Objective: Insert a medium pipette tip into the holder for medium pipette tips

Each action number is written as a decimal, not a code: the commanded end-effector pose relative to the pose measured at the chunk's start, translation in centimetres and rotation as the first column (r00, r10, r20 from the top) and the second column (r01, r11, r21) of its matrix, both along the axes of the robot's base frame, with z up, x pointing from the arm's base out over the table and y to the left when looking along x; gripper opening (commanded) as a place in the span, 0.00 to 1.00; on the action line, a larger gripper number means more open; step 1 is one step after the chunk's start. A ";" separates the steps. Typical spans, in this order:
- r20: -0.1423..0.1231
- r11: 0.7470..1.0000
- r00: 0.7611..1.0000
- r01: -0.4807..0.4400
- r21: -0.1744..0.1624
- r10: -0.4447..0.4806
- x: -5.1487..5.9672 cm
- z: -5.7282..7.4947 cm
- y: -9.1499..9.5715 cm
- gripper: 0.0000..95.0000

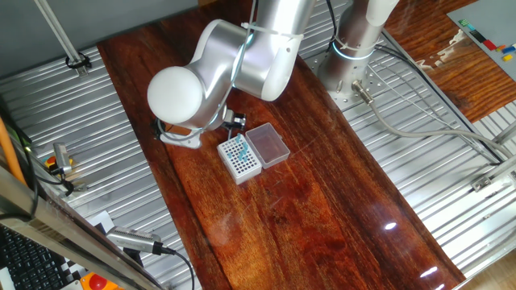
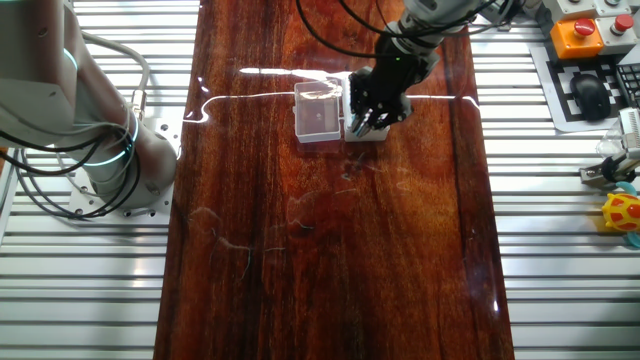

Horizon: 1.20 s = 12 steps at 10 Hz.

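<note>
The holder for medium pipette tips (image 1: 239, 158) is a small white box with a grid of dark holes, standing on the dark wooden table. Its clear pinkish lid (image 1: 268, 145) lies open beside it. In the other fixed view the holder (image 2: 366, 133) is mostly covered by my gripper (image 2: 368, 122), which hangs right over it, fingertips at its top. In one fixed view only a dark part of the gripper (image 1: 234, 121) shows behind the box, under the arm's white joint. The medium pipette tips show as small light-blue shapes at the holder's grid. I cannot tell how the jaws stand.
The arm's base (image 1: 355, 44) stands on the ribbed metal top beside the wooden board (image 2: 330, 260). An orange stop button (image 2: 583, 28), a mouse (image 2: 590, 92) and a yellow toy (image 2: 622, 212) lie off to the side. Cables run near the base.
</note>
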<state>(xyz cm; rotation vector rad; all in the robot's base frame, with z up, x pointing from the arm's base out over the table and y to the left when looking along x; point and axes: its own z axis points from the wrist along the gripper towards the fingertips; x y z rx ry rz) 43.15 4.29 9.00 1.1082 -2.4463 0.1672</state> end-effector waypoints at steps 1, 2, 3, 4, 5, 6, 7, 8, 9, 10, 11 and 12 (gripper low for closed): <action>0.002 1.000 1.000 -0.001 0.000 0.001 0.0 -0.1 0.0 0.00; 0.004 1.000 1.000 0.001 -0.001 -0.001 0.0 -0.1 0.0 0.00; 0.005 1.000 1.000 0.002 -0.002 -0.002 0.0 -0.1 0.0 0.00; 0.005 1.000 1.000 0.003 -0.001 -0.003 0.0 -0.1 0.0 0.00; 0.006 1.000 1.000 0.004 -0.002 -0.004 0.1 0.0 0.0 0.00; 0.007 1.000 1.000 0.004 -0.002 -0.004 0.1 0.0 -0.2 0.00; 0.007 1.000 1.000 0.002 0.000 -0.002 0.1 0.0 -0.3 0.00; 0.006 1.000 1.000 -0.001 0.001 0.001 0.2 0.0 -0.4 0.00; 0.005 1.000 1.000 -0.003 0.005 0.003 0.1 0.0 -0.4 0.00; 0.004 1.000 1.000 -0.004 0.008 0.004 0.1 -0.1 -0.4 0.00; 0.004 1.000 1.000 -0.004 0.008 0.004 0.1 -0.1 -0.3 0.00; 0.003 1.000 1.000 -0.005 0.009 0.005 0.1 -0.1 -0.3 0.00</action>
